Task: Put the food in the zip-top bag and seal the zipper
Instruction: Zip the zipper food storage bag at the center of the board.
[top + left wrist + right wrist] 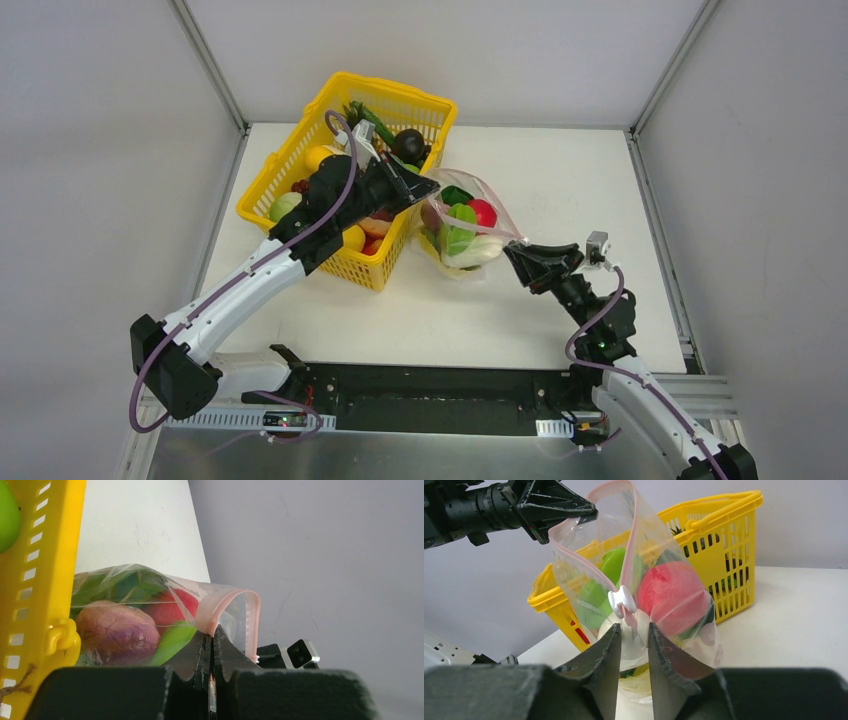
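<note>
The clear zip-top bag (462, 228) stands beside the basket, holding food: a red apple (671, 595), green pieces (614, 562), a purple piece (117, 630) and something white at the bottom. My left gripper (428, 187) is shut on the pink zipper (235, 597) at the bag's upper corner, lifting it. My right gripper (634, 626) is at the bag's other side. Its jaws stand narrowly apart, with loose bag film between them and the white slider (622, 600) just above the fingertips.
The yellow mesh basket (290, 140) sits left of the bag, touching it, with several more toy fruits and vegetables inside. My left arm reaches over it. Grey walls close the table on three sides. A black rail runs along the near edge.
</note>
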Controlling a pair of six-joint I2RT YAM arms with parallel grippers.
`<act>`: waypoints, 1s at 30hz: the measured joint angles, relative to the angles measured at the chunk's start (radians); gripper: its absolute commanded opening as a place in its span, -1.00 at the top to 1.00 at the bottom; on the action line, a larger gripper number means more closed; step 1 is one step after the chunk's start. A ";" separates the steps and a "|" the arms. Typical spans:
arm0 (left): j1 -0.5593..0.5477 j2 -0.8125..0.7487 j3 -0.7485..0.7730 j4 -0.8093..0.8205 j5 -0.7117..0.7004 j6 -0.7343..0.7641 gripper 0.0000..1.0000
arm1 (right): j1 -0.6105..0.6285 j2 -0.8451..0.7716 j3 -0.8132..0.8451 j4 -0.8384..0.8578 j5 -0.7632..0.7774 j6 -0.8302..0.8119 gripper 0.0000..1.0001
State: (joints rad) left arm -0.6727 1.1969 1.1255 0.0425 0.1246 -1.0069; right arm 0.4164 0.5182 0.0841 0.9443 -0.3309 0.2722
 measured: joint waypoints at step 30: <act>0.020 -0.029 0.150 -0.265 -0.059 0.234 -0.97 | 0.000 -0.014 0.229 -0.281 -0.062 -0.061 1.00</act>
State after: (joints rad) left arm -0.6525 1.1675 1.2755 -0.2226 0.0654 -0.7727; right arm 0.4164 0.5037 0.3126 0.6632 -0.3931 0.2115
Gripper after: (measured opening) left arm 0.947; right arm 0.006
